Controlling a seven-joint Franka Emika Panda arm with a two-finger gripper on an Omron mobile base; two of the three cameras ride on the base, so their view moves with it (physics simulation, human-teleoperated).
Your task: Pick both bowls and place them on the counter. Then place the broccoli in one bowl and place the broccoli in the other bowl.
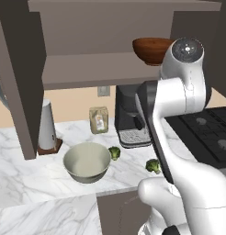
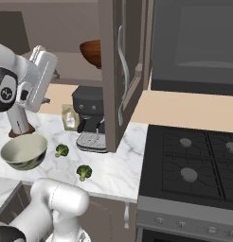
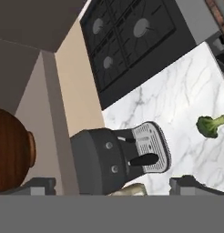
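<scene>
The pale grey-cream bowl (image 1: 87, 161) (image 2: 23, 151) stands upright on the white marble counter (image 1: 23, 156) (image 2: 118, 165). The glossy dark red-brown bowl (image 1: 154, 49) (image 2: 91, 53) sits on the open cabinet's lower shelf; in the hand view this bowl (image 3: 11, 154) is at the left edge. Two broccoli pieces lie on the counter, one (image 1: 114, 152) (image 2: 61, 150) beside the pale bowl and one (image 1: 153, 165) (image 2: 84, 172) (image 3: 209, 125) nearer the front edge. My gripper (image 2: 51, 87) (image 3: 116, 186) is raised in front of the shelf, open and empty, short of the red-brown bowl.
A black coffee machine (image 1: 131, 117) (image 2: 92, 118) (image 3: 114, 159) stands under the shelf. A small bag (image 1: 98, 119) and a tall pale cylinder on a wooden base (image 1: 47, 126) stand behind the pale bowl. The open cabinet door (image 2: 120, 71) juts out. The black stovetop (image 2: 194, 160) lies to the right.
</scene>
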